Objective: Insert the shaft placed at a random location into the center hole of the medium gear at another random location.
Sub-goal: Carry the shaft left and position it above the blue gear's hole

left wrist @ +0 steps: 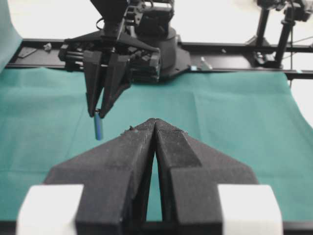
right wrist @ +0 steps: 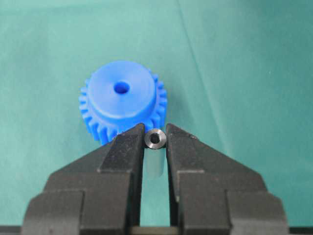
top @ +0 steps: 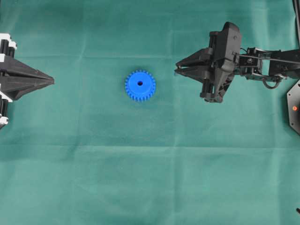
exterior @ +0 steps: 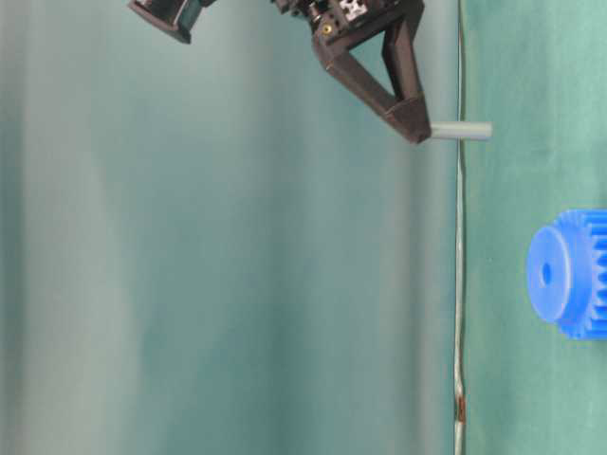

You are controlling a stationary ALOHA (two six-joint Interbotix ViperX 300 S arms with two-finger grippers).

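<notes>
Blue gear flat on green cloth near centre, round hub up, centre hole uncovered, nothing lying betw. it and either arm. Right gripper raised off cloth just right of gear in overhead view, clenched on the pin, which sticks out past the fingertips toward the cloth w/o touching it. Left gripper at far left edge, jaws pressed together, nothing in them, well apart from gear.
</notes>
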